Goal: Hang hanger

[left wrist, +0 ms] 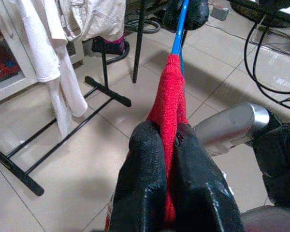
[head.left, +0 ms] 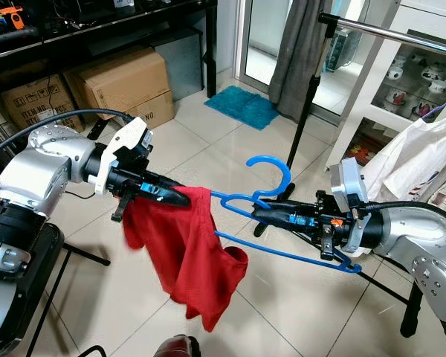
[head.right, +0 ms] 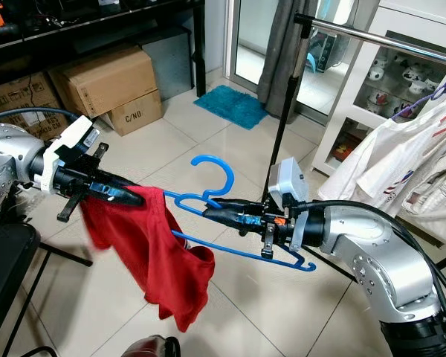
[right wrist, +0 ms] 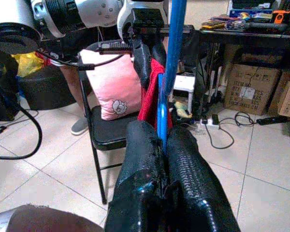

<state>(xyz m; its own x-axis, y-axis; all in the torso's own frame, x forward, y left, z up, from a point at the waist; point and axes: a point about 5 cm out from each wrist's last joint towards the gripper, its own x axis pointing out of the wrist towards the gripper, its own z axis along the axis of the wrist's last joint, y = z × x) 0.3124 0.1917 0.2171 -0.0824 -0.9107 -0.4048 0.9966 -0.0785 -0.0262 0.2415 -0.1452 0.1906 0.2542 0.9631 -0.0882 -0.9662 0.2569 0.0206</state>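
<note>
the right gripper (head.left: 262, 216) clamps the blue hanger (head.left: 282, 223) by its neck, mid-air; the left gripper (head.left: 184, 197) pinches the red garment (head.left: 186, 253) draped on it. next likely: working the hanger further into the garment.

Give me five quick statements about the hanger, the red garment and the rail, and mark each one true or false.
1. The right gripper is shut on the blue hanger. True.
2. The left gripper pinches the red garment. True.
3. The hanger's hook is already over the metal rail. False: the hook is in the air, below the rail and to its left, touching nothing.
4. The red garment lies on the floor. False: it hangs from the hanger and the left gripper's fingers, above the tiles.
5. White clothes hang at the robot's right. True.
</note>
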